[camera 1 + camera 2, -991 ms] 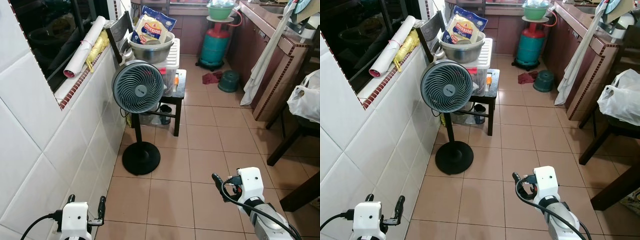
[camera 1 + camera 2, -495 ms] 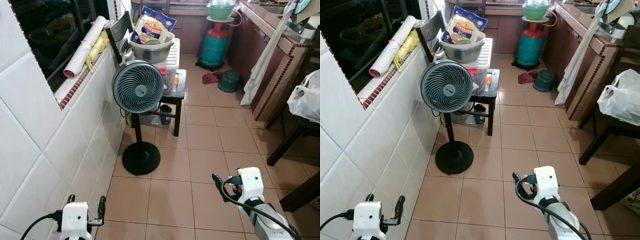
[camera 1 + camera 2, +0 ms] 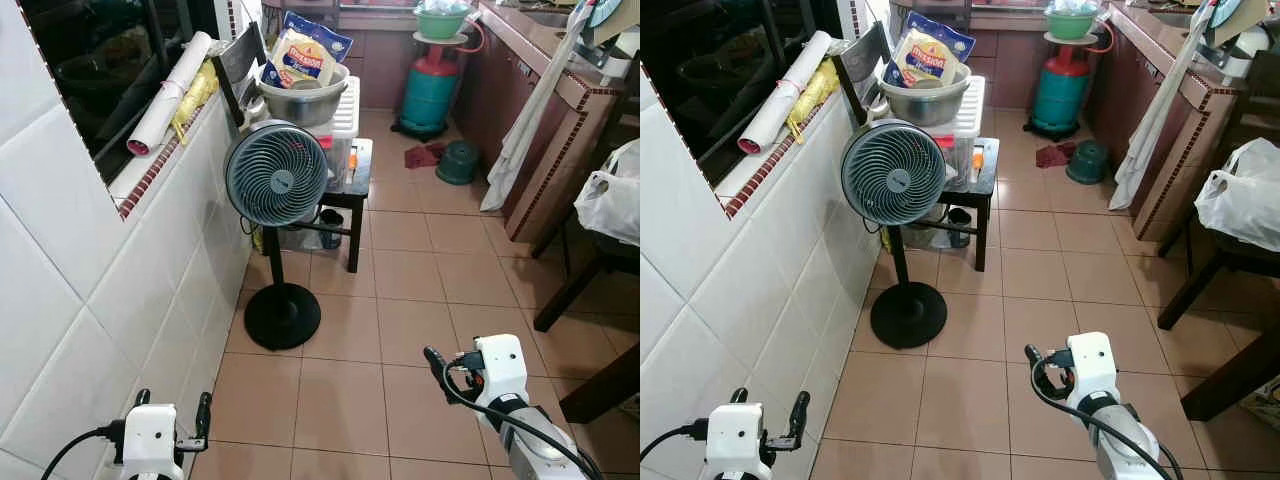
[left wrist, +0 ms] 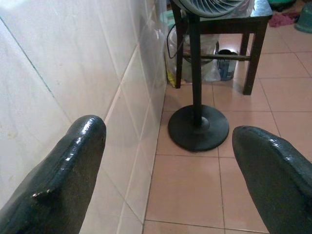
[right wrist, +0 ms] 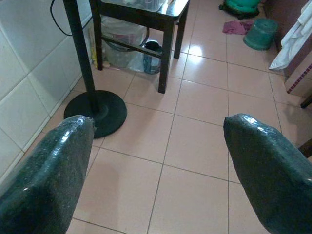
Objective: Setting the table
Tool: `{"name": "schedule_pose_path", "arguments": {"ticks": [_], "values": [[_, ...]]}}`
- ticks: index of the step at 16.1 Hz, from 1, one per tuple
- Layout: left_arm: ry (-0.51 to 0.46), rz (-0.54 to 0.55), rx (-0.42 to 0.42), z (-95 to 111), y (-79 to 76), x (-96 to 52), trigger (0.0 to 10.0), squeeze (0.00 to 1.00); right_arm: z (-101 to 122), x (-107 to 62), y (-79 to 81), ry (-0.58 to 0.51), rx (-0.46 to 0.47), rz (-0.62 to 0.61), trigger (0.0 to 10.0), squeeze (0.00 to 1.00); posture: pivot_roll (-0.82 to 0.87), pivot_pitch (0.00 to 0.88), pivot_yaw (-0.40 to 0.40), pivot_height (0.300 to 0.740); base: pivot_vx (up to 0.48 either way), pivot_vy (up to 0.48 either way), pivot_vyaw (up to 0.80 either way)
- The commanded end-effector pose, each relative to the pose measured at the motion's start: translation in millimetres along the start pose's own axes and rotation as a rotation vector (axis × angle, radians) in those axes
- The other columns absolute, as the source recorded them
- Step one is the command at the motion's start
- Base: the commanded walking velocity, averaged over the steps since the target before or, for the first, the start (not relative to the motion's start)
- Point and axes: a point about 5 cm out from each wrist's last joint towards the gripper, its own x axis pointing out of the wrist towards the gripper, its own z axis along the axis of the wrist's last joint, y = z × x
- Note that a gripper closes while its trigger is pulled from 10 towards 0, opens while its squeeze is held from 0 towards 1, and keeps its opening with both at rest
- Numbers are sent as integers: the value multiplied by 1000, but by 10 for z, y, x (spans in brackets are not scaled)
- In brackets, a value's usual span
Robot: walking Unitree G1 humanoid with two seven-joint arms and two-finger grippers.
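Note:
My left gripper (image 3: 173, 402) hangs low beside the white tiled wall (image 3: 120, 280), open with nothing between its fingers (image 4: 73, 165). My right gripper (image 3: 440, 362) is held low over the tiled floor (image 3: 400, 300), also open and empty, its fingers (image 5: 53, 170) wide apart. A metal bowl (image 3: 303, 95) with a snack bag (image 3: 305, 55) in it sits on a white plastic box on a small black table (image 3: 355, 190) ahead. A dark table's leg (image 3: 600, 385) stands at the right edge.
A grey stand fan (image 3: 277, 187) with a round black base (image 3: 283, 315) stands ahead by the wall. Further back are a green gas cylinder (image 3: 431, 90) and a small green bucket (image 3: 459, 162). A counter (image 3: 555, 90) with a hanging cloth (image 3: 520, 130) and a chair holding a white bag (image 3: 610, 195) line the right.

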Motion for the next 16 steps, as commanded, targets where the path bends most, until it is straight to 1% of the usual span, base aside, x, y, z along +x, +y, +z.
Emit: {"name": "schedule_pose_path", "arguments": {"ticks": [1,5,6,7,8,10,12,13,15,16], "values": [[5,0,6,-12,-6,-10,10000,0,-3,6,-9,6,-8,2,10000,0,-63,20,2,740,0,0,0],[5,0,6,-12,-6,-10,10000,0,-3,6,-9,6,-8,2,10000,0,-63,20,2,740,0,0,0],[-52,-63,35,221,-39,147,10000,0,140,30,139,-26,1,47,10000,0,-136,20,142,740,0,0,0],[-113,-139,71,501,-84,304,10000,0,316,24,311,-66,21,90,10000,0,-139,19,140,740,0,0,0],[-122,-155,76,540,-99,341,10000,0,345,24,328,-69,29,90,10000,0,-139,18,136,740,0,0,0],[-116,-168,78,495,-119,362,10000,0,345,51,308,-67,12,76,10000,0,-141,14,134,740,0,0,0],[-102,-172,79,425,-126,378,10000,0,379,87,330,-84,2,71,10000,0,-144,9,131,740,0,0,0],[-80,-173,78,373,-121,388,10000,0,412,86,312,-81,-1,51,10000,0,-143,4,117,740,0,0,0],[-71,-152,73,313,-105,394,10000,0,428,84,250,-71,-23,13,10000,0,-137,1,86,740,0,0,0],[-71,-146,69,300,-102,395,10000,0,428,86,232,-70,-20,4,10000,0,-137,1,86,740,0,0,0]]}}
